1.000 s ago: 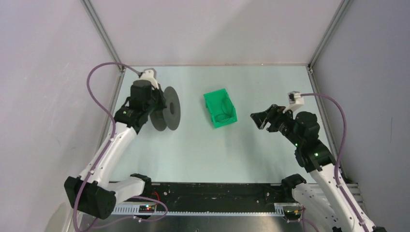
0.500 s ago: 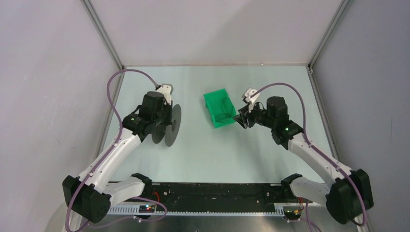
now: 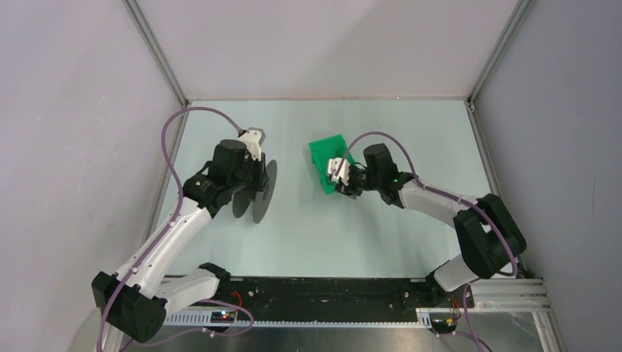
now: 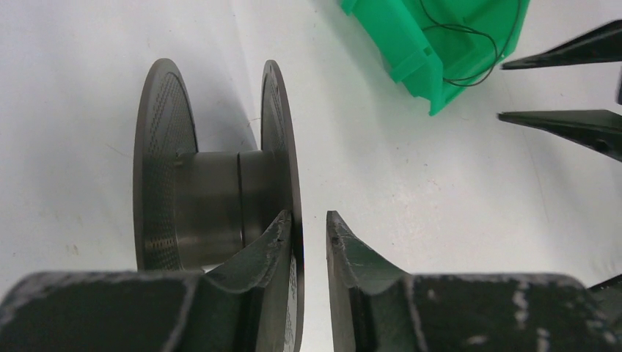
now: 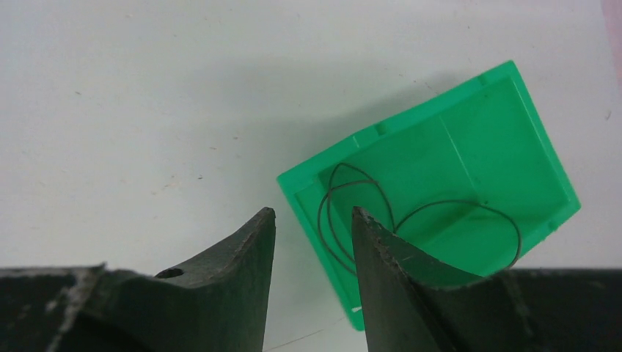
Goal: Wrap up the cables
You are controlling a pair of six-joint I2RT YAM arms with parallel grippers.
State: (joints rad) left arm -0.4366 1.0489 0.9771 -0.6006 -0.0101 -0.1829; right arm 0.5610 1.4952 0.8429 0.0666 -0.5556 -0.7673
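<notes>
My right arm folds sharply at the elbow near the right edge of the bench [image 3: 330, 235]. Its forearm stretches left and low toward the green bin [image 3: 326, 150]. The right pincer [image 5: 313, 216] hangs above the bin's near corner with its fingers spread and nothing between them. One fingertip is over the bare bench just outside the rim, the other over the inside of the bin [image 5: 484, 132]. The cable [image 5: 320, 220] lies in that bin as a few loose, hair-thin black loops, some against the wall nearest my fingers and one wide arc across the floor. I am not touching it.

My left arm rises from its base at the near left corner and reaches forward, the wrist turned to the right. The left pincer [image 4: 308, 224] straddles one disc of the dark grey spool [image 4: 213, 205]. One finger sits inside against the hub side and the other outside. The fingers stand close together, but a sliver of bench shows between the disc and the outer finger, so I cannot tell whether I am truly clamping it. The spool [image 3: 255, 192] stands on its disc edges, well to the left of the bin. My left wrist camera catches the right pincer's two dark fingertips [image 4: 565, 121] beside the bin.
</notes>
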